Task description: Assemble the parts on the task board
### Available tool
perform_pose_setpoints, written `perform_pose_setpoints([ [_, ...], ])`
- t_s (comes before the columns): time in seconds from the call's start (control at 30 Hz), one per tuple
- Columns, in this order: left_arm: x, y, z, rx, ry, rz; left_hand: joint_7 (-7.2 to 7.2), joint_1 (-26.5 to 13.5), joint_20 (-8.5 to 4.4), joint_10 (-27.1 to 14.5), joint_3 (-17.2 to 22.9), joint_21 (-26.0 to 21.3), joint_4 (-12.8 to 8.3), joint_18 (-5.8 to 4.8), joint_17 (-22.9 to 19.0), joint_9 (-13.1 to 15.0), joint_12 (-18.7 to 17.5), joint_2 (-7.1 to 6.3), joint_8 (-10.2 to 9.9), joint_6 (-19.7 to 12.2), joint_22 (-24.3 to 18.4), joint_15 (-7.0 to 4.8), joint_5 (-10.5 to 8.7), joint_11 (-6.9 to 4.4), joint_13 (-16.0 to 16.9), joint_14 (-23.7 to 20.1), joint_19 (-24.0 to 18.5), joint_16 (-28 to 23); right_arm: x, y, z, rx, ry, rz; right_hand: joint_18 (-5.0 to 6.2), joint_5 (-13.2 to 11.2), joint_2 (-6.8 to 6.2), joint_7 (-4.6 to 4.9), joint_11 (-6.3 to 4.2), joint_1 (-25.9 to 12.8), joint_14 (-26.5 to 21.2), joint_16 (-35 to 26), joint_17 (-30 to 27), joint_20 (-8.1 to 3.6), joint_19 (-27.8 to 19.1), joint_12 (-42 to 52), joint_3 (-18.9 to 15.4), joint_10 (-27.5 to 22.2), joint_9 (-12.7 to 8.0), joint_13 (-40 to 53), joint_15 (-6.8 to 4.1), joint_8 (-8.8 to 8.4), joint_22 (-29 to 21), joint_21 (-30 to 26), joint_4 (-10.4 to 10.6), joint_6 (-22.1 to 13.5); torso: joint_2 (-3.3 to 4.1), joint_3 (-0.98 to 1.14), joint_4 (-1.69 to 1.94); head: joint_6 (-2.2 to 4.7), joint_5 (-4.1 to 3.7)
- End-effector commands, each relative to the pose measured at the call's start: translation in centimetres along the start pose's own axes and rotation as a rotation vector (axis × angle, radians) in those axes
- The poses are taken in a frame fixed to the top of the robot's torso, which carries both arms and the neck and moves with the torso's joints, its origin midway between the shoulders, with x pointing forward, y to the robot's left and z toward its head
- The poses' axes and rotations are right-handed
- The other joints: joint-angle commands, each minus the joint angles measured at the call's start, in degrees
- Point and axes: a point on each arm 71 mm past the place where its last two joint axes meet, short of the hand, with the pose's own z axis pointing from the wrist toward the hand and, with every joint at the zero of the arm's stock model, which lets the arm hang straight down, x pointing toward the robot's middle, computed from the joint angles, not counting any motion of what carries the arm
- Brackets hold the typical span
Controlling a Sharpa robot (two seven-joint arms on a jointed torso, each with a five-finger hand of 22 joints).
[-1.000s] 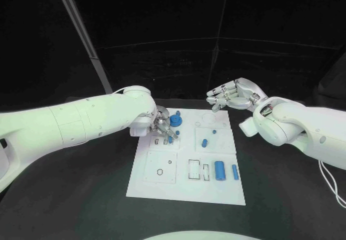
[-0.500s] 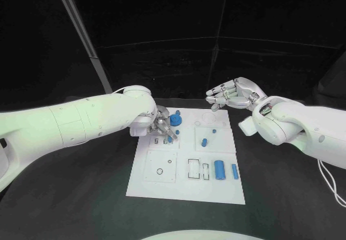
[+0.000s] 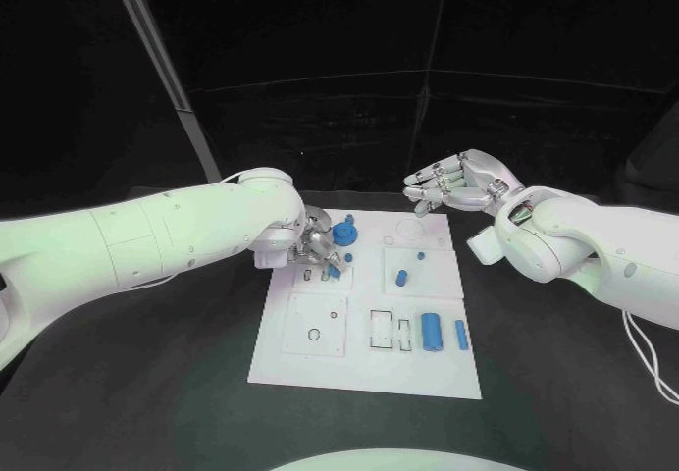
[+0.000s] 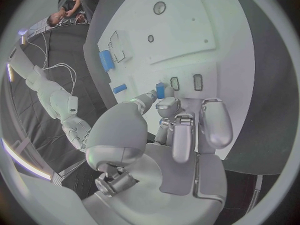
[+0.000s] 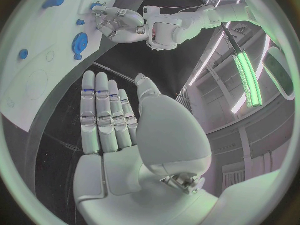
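Observation:
The white task board (image 3: 362, 365) lies in the middle of the black table. My left hand (image 3: 311, 245) hangs over the board's far left part and pinches a small blue part (image 4: 160, 91) between thumb and a finger. The part sits right by two small rectangular slots (image 4: 186, 82). A round blue gear-like part (image 3: 344, 234) stands just beyond that hand. Two short blue parts (image 3: 402, 279) lie on the far right panel, and two blue cylinders (image 3: 430, 334) lie near the right edge. My right hand (image 3: 455, 186) hovers above the board's far edge, fingers straight, holding nothing.
Bare black table (image 3: 170, 392) surrounds the board. A slanted metal pole (image 3: 177, 93) rises behind the left arm. In the right wrist view the left hand (image 5: 122, 22) shows across the board (image 5: 37, 80), beside the blue gear-like part (image 5: 80, 42).
My left hand has shifted slightly over the slots, with the small blue part still in its pinch. The right hand has stayed where it was.

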Motion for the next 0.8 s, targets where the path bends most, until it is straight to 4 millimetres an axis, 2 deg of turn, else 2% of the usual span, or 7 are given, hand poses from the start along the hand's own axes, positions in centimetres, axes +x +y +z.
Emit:
perform_pose_setpoints([
  [0.03,0.0,0.1,-0.3,0.019,-0.016,-0.059,-0.14,-2.0,0.24,0.6,13.8,0.4,-9.9,-0.68,15.1,1.0,0.0,-1.30,0.9,0.2,0.2,-0.18,0.80,-0.03,-0.1,6.0,0.2,0.2,0.0,0.1,0.1,-0.006,0.005,0.001,0.18,0.4,0.44,-0.03,0.03,0.0,-0.2,-0.4,-0.1,0.48,-0.1,-0.3,-0.2,-0.4,0.1,-0.1,0.08,0.19,-0.1,-0.3,0.0,-0.3,-0.04,0.05,0.08,0.02,0.06],
  [0.33,0.4,1.0,-1.3,0.048,-0.068,-0.149,-0.39,-3.4,0.08,1.4,16.9,0.9,-10.1,-0.84,15.1,2.3,0.6,-2.79,1.9,0.4,1.2,-0.38,3.51,-0.22,0.4,6.0,0.6,0.2,0.0,0.1,0.1,-0.005,0.005,0.000,0.18,0.4,0.49,-0.01,0.05,0.0,-0.2,-0.4,-0.1,0.50,-0.1,-0.3,-0.2,-0.4,0.1,-0.1,0.10,0.19,-0.1,-0.4,0.0,-0.3,-0.06,0.14,0.15,0.02,0.40],
  [0.47,0.5,1.5,-1.8,0.056,-0.099,-0.180,-0.49,-3.6,0.02,1.8,17.3,1.2,-10.2,-0.93,15.1,2.5,0.9,-3.24,2.1,0.6,1.7,-0.45,4.16,-0.31,0.8,6.0,0.8,0.2,-0.1,0.0,0.1,-0.004,0.004,0.000,0.18,0.4,0.49,-0.01,0.05,0.0,-0.2,-0.4,-0.1,0.50,-0.1,-0.3,-0.2,-0.4,0.1,-0.1,0.10,0.19,-0.1,-0.4,0.0,-0.3,-0.07,0.12,0.12,0.00,0.62],
  [0.53,0.6,1.7,-2.0,0.059,-0.114,-0.190,-0.54,-3.6,-0.01,1.9,17.5,1.3,-10.3,-0.96,15.1,2.6,1.0,-3.46,2.2,0.6,1.8,-0.49,4.37,-0.36,0.9,6.0,0.9,0.2,-0.1,0.0,0.1,-0.004,0.003,-0.001,0.18,0.4,0.51,0.01,0.08,0.0,-0.3,-0.5,-0.1,0.52,-0.1,-0.3,-0.2,-0.5,0.1,-0.1,0.12,0.20,-0.1,-0.4,0.1,-0.4,-0.09,0.15,0.19,-0.02,0.66],
  [0.63,0.8,2.0,-2.1,0.056,-0.150,-0.188,-0.61,-3.6,-0.06,2.1,17.7,1.5,-10.4,-1.03,15.1,2.7,1.1,-3.80,2.3,0.8,2.2,-0.55,4.74,-0.42,1.0,6.0,1.0,0.2,-0.2,0.0,0.1,-0.003,0.002,-0.001,0.17,0.4,0.54,0.04,0.09,-0.1,-0.3,-0.5,-0.1,0.53,-0.1,-0.3,-0.3,-0.5,0.1,-0.1,0.14,0.20,-0.2,-0.5,0.1,-0.4,-0.18,0.32,0.33,-0.13,0.73],
  [0.8,1.3,2.4,-1.9,0.045,-0.192,-0.175,-0.65,-3.6,-0.09,2.3,17.8,1.7,-10.4,-1.09,15.1,2.8,1.3,-3.92,2.4,0.9,2.5,-0.58,4.87,-0.46,1.2,6.0,1.2,0.2,-0.2,-0.1,0.2,-0.003,0.001,-0.002,0.17,0.5,0.56,0.05,0.11,-0.2,-0.3,-0.5,-0.1,0.54,-0.1,-0.3,-0.3,-0.5,0.1,-0.1,0.15,0.21,-0.2,-0.5,0.1,-0.4,-0.22,0.43,0.51,-0.21,0.65],
])
